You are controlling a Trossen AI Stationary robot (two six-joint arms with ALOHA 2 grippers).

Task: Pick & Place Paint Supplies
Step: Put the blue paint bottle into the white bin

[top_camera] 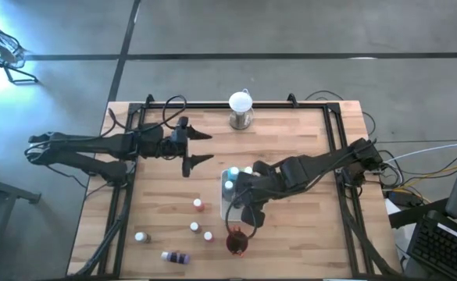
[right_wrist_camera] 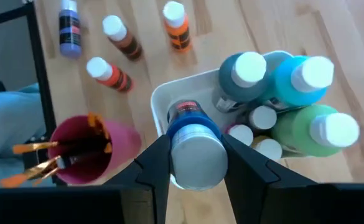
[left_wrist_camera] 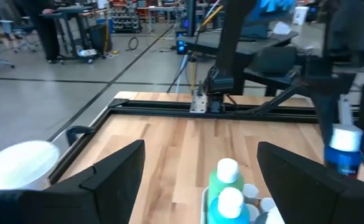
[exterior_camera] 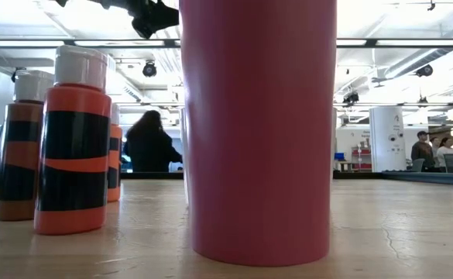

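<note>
My right gripper [top_camera: 242, 209] hovers over the near end of the white tray [right_wrist_camera: 169, 93], shut on a blue white-capped paint bottle [right_wrist_camera: 185, 115]. Several bottles stand in the tray's far end: grey-teal [right_wrist_camera: 247, 71], cyan [right_wrist_camera: 306, 78] and green [right_wrist_camera: 325, 127]. More bottles stand on the table left of the tray [top_camera: 199, 205] [top_camera: 194, 227] [top_camera: 208, 236], and a purple one [top_camera: 177, 256] lies on its side. The pink cup [top_camera: 236, 243] holds orange brushes [right_wrist_camera: 38, 165]. My left gripper [top_camera: 201, 148] hangs open over the table's left half, touching nothing. My right gripper pinches the blue bottle at its white cap end [right_wrist_camera: 197, 155] between the two fingers [right_wrist_camera: 154, 168], one on each side. The fingers slant down from above. The bottle [left_wrist_camera: 343, 149] hangs clear above the tray, cap uppermost, its base toward the tray's bare near end.
A white globe on a metal base [top_camera: 241, 105] stands at the far edge. A black frame [top_camera: 123, 187] runs along the table's left, far and right sides. Another bottle [top_camera: 141, 236] stands near the front left. Bare wood lies between my left gripper and the tray.
</note>
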